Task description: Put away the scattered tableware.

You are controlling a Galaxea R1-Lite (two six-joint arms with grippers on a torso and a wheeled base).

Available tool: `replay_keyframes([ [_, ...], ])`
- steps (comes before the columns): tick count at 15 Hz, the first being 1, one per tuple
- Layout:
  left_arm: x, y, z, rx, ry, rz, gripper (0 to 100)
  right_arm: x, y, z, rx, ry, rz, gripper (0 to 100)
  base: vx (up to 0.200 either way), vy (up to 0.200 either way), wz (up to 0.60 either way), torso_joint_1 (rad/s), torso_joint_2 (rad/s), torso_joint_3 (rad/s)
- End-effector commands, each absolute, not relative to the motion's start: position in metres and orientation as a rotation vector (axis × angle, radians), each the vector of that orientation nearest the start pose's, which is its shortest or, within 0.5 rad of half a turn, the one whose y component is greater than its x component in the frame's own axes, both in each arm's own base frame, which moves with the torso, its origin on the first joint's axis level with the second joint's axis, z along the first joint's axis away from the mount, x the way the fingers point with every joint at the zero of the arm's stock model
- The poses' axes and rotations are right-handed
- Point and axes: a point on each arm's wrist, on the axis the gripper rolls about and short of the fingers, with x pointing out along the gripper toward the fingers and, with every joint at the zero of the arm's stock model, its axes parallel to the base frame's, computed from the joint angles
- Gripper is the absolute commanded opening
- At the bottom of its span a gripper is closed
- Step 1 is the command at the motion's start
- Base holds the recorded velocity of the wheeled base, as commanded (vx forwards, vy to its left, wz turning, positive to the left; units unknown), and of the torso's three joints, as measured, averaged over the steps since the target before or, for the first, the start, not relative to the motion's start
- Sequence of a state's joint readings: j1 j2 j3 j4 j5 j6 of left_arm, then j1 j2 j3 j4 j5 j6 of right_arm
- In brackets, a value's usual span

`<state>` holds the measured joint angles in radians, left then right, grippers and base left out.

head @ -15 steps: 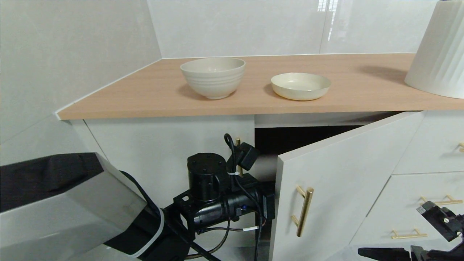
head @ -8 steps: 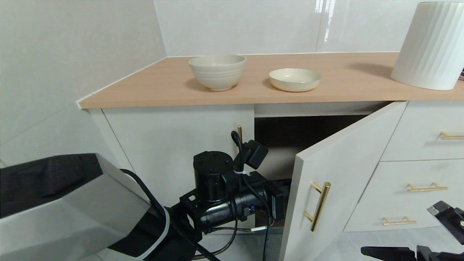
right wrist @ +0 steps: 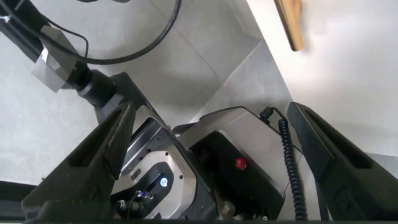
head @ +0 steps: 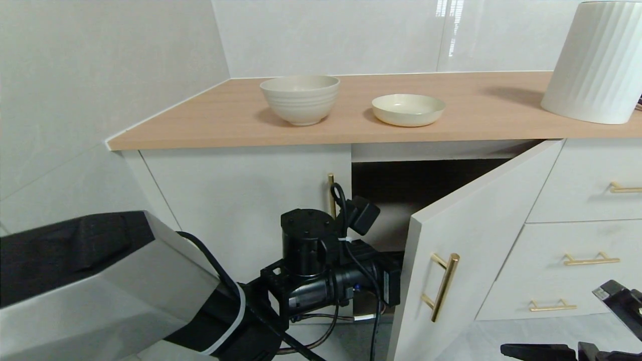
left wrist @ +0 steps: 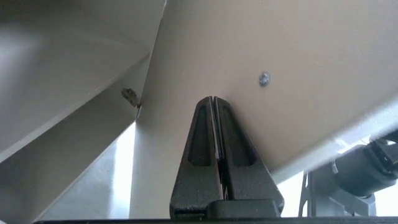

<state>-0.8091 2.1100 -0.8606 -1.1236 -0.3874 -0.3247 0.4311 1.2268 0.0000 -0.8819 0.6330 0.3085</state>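
On the countertop point(head: 225, 120) stand 1 bowl point(head: 300, 99), 1 dish point(head: 408, 109).

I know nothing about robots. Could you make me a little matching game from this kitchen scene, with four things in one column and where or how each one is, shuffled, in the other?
Things:
1 bowl
2 shallow dish
3 cupboard door
4 door handle

Descriptions:
A gold-coloured
B swung open
C on the counter, nearer its left end
D on the counter, right of the bowl

Pairs: 1-C, 2-D, 3-B, 4-A
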Motion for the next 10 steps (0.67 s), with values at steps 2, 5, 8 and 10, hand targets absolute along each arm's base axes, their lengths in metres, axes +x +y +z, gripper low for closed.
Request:
replay_keyframes([
  [2,0.261,-0.289,0.109,-0.256,0.326,-1.169,0,0.099,0.061,0.113,0.31,0.506,0.996,100,-0.2,0.0,0.0,0.01,0.0,-0.002],
  [5,0.267,-0.299,0.104,-0.251,0.345,-1.168,0,0.096,0.059,0.114,0.309,0.492,0.999,100,0.0,0.0,0.0,0.0,0.0,0.0],
  [8,0.276,-0.309,0.102,-0.248,0.358,-1.164,0,0.092,0.058,0.116,0.309,0.491,1.0,100,0.0,0.0,0.0,0.0,0.0,0.0],
  [10,0.274,-0.316,0.104,-0.242,0.369,-1.162,0,0.091,0.058,0.116,0.307,0.485,1.005,100,0.0,0.0,0.0,0.0,0.0,0.0],
])
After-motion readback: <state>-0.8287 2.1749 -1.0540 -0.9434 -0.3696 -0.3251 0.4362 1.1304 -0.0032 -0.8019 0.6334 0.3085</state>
